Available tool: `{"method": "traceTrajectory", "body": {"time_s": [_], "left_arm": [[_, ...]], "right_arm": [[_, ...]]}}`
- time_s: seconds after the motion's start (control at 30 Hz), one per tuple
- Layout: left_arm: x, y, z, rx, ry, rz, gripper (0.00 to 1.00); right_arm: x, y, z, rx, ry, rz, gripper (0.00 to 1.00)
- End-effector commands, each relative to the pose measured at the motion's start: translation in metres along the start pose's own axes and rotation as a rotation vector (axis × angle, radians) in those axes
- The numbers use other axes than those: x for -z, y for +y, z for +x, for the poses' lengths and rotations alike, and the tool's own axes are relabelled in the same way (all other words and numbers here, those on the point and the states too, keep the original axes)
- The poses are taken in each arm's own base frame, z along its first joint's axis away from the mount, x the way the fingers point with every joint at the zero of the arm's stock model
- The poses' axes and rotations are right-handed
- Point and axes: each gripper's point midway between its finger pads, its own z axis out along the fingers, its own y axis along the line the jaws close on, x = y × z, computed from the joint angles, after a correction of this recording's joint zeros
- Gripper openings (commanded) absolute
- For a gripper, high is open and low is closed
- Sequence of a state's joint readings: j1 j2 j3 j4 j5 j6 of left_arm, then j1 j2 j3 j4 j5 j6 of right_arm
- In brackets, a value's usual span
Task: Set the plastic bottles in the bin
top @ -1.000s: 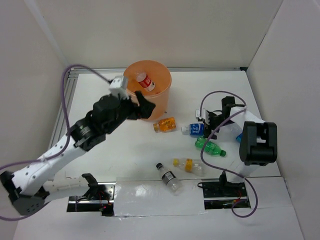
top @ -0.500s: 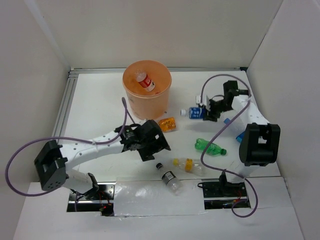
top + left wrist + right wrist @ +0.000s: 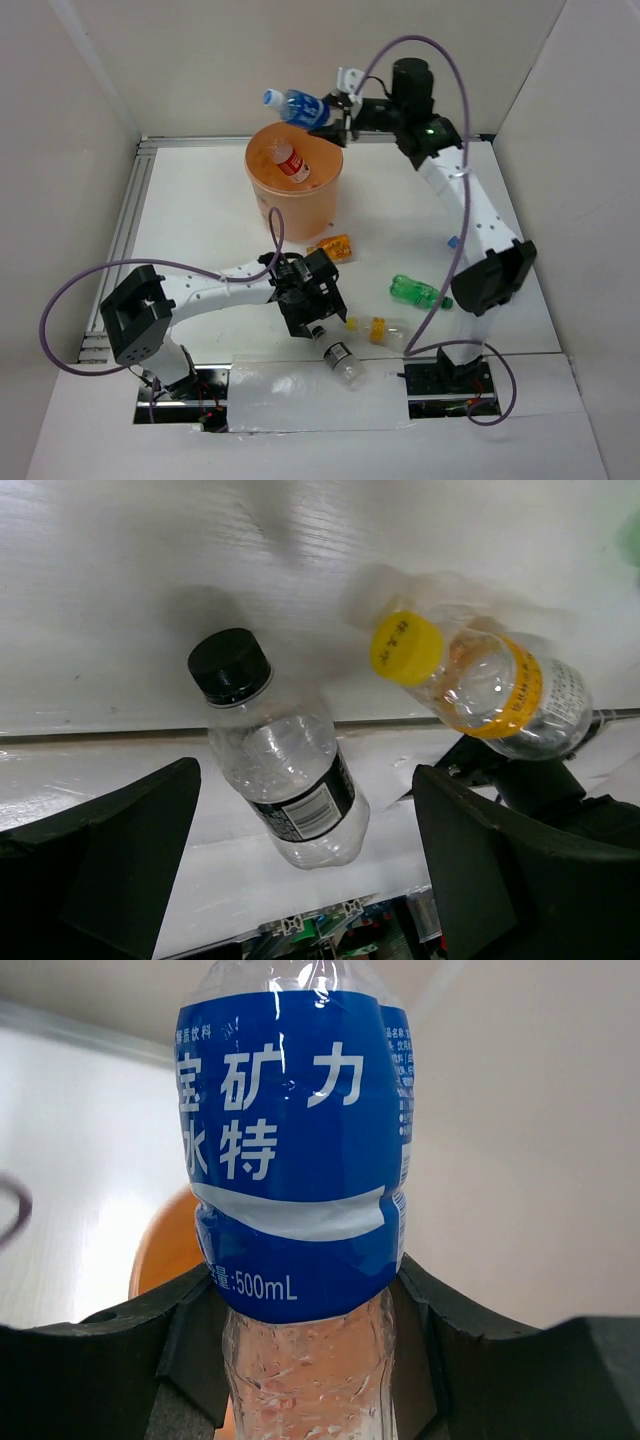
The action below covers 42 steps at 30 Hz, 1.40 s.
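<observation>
Looking near you, this side of the bin, your left gripper is wide open; its wrist view shows the black-capped bottle under the gap. Above the bin's far rim, your right gripper squeezes the blue-labelled bottle, open air around.

Even, diffuse white light fills the overhead view; the table shows only faint soft shadows toward its near edge. In the left wrist view the yellow-labelled bottle is sharp, and the black-capped bottle is crisp too. In the right wrist view the print on the blue-labelled bottle is sharp, the bin behind out of focus.
</observation>
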<state>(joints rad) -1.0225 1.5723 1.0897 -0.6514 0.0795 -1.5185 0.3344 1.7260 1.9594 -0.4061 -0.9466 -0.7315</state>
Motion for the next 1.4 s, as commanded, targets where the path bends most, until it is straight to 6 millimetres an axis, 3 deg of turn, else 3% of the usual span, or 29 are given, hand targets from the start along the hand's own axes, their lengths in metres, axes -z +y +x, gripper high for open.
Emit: {"method": "traceTrajectory", "body": {"time_s": [0.0, 0.03, 0.07, 0.1, 0.13, 0.17, 0.2, 0.3, 0.4, 0.43, 0.5, 0.53, 0.6, 0.63, 0.67, 0.7, 0.73, 0.77, 0.8, 0.87, 0.9, 0.97, 1.0, 1.1, 1.17, 1.2, 1.23, 1.3, 1.37], "left_arm": [[-0.006, 0.005, 0.011, -0.031, 0.047, -0.025, 1.0], [-0.006, 0.005, 0.014, -0.031, 0.06, -0.024, 1.0], [-0.008, 0.007, 0.018, -0.047, 0.075, -0.033, 1.0], [-0.008, 0.007, 0.019, -0.047, 0.075, -0.033, 1.0], [-0.011, 0.009, 0.021, -0.055, 0.09, -0.043, 1.0], [-0.013, 0.009, 0.022, -0.067, 0.1, -0.041, 1.0], [-0.016, 0.011, 0.024, -0.075, 0.114, -0.049, 1.0], [-0.028, 0.01, 0.031, -0.107, 0.171, -0.07, 1.0], [-0.041, 0.01, 0.044, -0.139, 0.233, -0.094, 1.0], [-0.045, 0.011, 0.043, -0.149, 0.234, -0.096, 1.0], [-0.047, 0.007, 0.049, -0.169, 0.25, -0.093, 1.0], [-0.048, 0.005, 0.054, -0.178, 0.264, -0.093, 0.98], [-0.051, 0.005, 0.054, -0.187, 0.266, -0.096, 0.86], [-0.053, 0.006, 0.053, -0.186, 0.267, -0.105, 0.76], [-0.053, 0.006, 0.053, -0.186, 0.267, -0.105, 0.65], [-0.051, 0.004, 0.05, -0.19, 0.245, -0.096, 0.48], [-0.048, 0.002, 0.051, -0.202, 0.231, -0.086, 0.4], [-0.044, 0.0, 0.049, -0.207, 0.215, -0.072, 0.32], [-0.031, -0.013, 0.044, -0.217, 0.169, -0.029, 0.28], [-0.013, -0.022, 0.036, -0.268, 0.111, -0.002, 0.16], [0.005, -0.041, 0.031, -0.296, 0.072, 0.052, 0.13], [0.035, -0.055, 0.012, -0.38, -0.052, 0.082, 0.04], [0.062, -0.082, 0.005, -0.407, -0.118, 0.15, 0.0], [0.109, -0.106, -0.044, -0.484, -0.346, 0.174, 0.0], [0.18, -0.146, -0.099, -0.482, -0.607, 0.256, 0.0], [0.177, -0.143, -0.112, -0.491, -0.62, 0.227, 0.0], [0.21, -0.158, -0.131, -0.471, -0.706, 0.274, 0.0], [0.238, -0.158, -0.188, -0.411, -0.865, 0.234, 0.01], [0.276, -0.162, -0.228, -0.333, -1.023, 0.253, 0.03]], "right_arm": [[-0.061, -0.001, -0.023, -0.109, -0.11, -0.031, 0.25], [-0.072, 0.002, -0.024, -0.121, -0.123, -0.044, 0.27], [-0.086, 0.005, -0.012, -0.192, -0.116, -0.053, 0.48], [-0.09, 0.011, -0.016, -0.192, -0.122, -0.066, 0.49], [-0.099, 0.012, -0.001, -0.222, -0.11, -0.073, 0.62], [-0.103, 0.018, 0.001, -0.251, -0.11, -0.085, 0.73], [-0.105, 0.023, 0.016, -0.279, -0.081, -0.082, 1.0], [-0.1, 0.026, 0.035, -0.334, -0.023, -0.05, 1.0], [-0.07, 0.006, 0.038, -0.37, 0.021, 0.029, 1.0], [-0.053, -0.006, 0.049, -0.384, 0.043, 0.065, 1.0], [-0.029, -0.009, 0.055, -0.432, 0.087, 0.1, 1.0], [-0.018, -0.007, 0.068, -0.45, 0.124, 0.115, 1.0], [0.02, -0.011, 0.078, -0.472, 0.19, 0.174, 1.0], [0.033, -0.009, 0.084, -0.485, 0.214, 0.188, 1.0], [0.06, 0.0, 0.096, -0.532, 0.258, 0.209, 1.0], [0.074, 0.006, 0.101, -0.552, 0.283, 0.222, 0.97], [0.088, 0.012, 0.108, -0.536, 0.317, 0.224, 0.88], [0.11, 0.024, 0.128, -0.583, 0.365, 0.234, 0.82], [0.128, 0.042, 0.123, -0.611, 0.394, 0.226, 0.73], [0.155, 0.066, 0.138, -0.595, 0.457, 0.204, 0.47], [0.177, 0.097, 0.149, -0.662, 0.514, 0.188, 0.43], [0.196, 0.126, 0.164, -0.637, 0.591, 0.147, 0.42], [0.21, 0.155, 0.175, -0.687, 0.652, 0.13, 0.54], [0.228, 0.197, 0.2, -0.754, 0.745, 0.116, 0.82], [0.235, 0.217, 0.205, -0.769, 0.774, 0.112, 0.95], [0.235, 0.223, 0.208, -0.783, 0.778, 0.103, 0.95], [0.237, 0.227, 0.208, -0.79, 0.78, 0.11, 0.98], [0.237, 0.238, 0.212, -0.801, 0.786, 0.091, 1.0], [0.238, 0.248, 0.213, -0.814, 0.791, 0.075, 1.0]]}}
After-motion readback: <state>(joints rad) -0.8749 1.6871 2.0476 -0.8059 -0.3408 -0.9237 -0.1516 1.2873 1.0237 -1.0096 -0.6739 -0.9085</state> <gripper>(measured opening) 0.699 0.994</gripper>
